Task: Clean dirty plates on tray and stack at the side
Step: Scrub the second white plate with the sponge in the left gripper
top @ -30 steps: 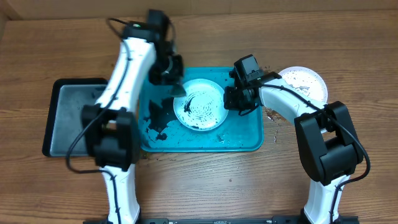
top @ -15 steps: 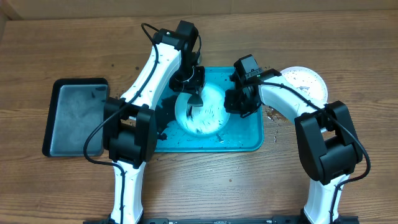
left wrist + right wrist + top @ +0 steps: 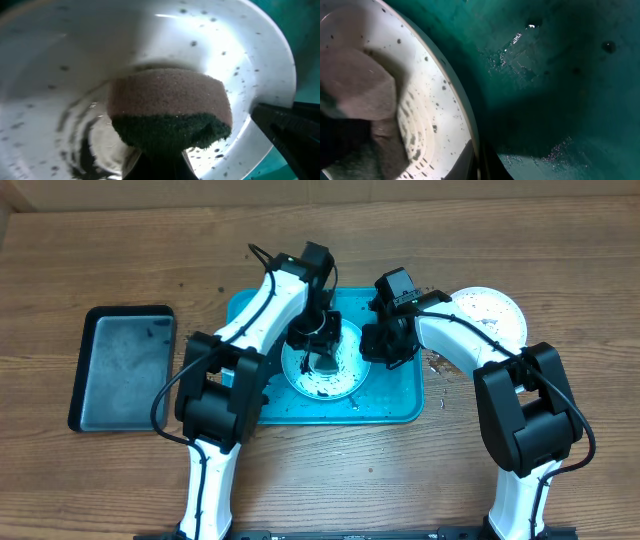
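Note:
A light aqua plate speckled with black grime lies on the turquoise tray. My left gripper is shut on a sponge with a pinkish top and dark green scrub side, pressed on the plate's inside. My right gripper is shut on the plate's right rim, one finger inside and one outside. The sponge also shows in the right wrist view. A white plate with grime sits on the table right of the tray. The yellow-green plate is out of view.
A black tray with grey inside lies at the left on the wooden table. Black grime is scattered on the turquoise tray floor and on the table by the tray's right edge.
My left arm has swung right from the tray's left part onto the aqua plate, bringing the sponge onto its middle. My right gripper has stayed on the rim.

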You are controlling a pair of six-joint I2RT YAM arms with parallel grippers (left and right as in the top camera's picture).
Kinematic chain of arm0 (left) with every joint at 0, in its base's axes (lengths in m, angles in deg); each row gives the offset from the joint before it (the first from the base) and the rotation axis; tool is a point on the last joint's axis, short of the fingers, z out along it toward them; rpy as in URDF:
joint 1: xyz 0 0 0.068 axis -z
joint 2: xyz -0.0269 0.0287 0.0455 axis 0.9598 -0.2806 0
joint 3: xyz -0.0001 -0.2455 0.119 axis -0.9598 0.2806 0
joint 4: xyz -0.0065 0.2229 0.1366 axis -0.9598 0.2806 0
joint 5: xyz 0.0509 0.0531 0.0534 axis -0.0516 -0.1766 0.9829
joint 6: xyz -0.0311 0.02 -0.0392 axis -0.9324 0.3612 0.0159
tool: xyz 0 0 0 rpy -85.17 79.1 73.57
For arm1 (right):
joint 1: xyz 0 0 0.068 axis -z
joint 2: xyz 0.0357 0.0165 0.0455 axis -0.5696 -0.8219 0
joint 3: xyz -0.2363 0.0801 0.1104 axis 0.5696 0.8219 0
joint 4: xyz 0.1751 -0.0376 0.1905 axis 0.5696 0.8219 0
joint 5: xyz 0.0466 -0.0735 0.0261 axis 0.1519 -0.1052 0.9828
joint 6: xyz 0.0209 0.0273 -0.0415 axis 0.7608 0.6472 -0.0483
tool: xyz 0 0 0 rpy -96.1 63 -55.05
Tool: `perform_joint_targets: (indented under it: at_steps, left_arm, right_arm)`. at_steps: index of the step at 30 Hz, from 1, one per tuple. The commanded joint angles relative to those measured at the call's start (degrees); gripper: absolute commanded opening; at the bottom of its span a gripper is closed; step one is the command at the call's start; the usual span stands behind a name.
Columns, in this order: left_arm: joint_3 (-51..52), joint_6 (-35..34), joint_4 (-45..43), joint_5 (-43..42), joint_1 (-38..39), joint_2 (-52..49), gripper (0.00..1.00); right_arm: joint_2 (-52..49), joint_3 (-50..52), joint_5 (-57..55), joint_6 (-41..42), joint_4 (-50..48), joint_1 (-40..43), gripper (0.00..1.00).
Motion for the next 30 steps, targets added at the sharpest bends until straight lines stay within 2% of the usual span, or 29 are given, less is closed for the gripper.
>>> perform_joint_targets:
  at_steps: [1,3,8,11,16,20,23,25,28,30]
  left_arm:
    - [1.92,-0.81,-1.2,1.53,1.4,-0.48,0.04]
    - [3.02,-0.83,-1.11,6.27,1.66,-0.48,0.04]
    - [6.75,-4.22,0.26,26.05,1.42,-0.48,0.04]
    - [8.24,-6.58,1.99,34.42,0.85,-0.48,0.04]
    - [6.32,-8.0,4.46,40.19,-0.22,-0.42,0.04]
    - [1.36,-6.01,3.5,31.43,-0.52,-0.42,0.04]
    - [1.18,1.51,-2.25,12.28,-0.35,-0.48,0.04]
    - [2.4,3.28,-6.4,0.72,0.13,-0.68,0.04]
    - [5.29,0.94,-11.76,-4.94,2.12,-1.4,0.04]
    - [6.47,-0.57,-13.0,-4.94,3.56,-2.27,0.04]
  right_arm:
    - [-1.29,-0.94,-2.32,-0.11,0.13,0.0,0.04]
    - [-1.29,-0.94,-2.32,-0.11,0.2,0.0,0.04]
    - [-1.29,-0.94,-2.32,-0.13,0.15,0.0,0.04]
    - [-1.29,-0.94,-2.32,-0.13,0.2,0.0,0.04]
    - [-1.29,-0.94,-2.32,-0.13,0.15,0.0,0.04]
    - [-1.29,-0.94,-2.29,-0.11,0.15,0.0,0.04]
    - [-1.29,-0.94,-2.27,-0.11,0.15,0.0,0.04]
    - [-1.29,-0.94,-2.25,-0.11,0.17,0.0,0.04]
    - [-1.29,-0.94,-2.1,-0.11,0.17,0.0,0.04]
    - [-1.29,-0.94,-2.1,-0.11,0.15,0.0,0.04]
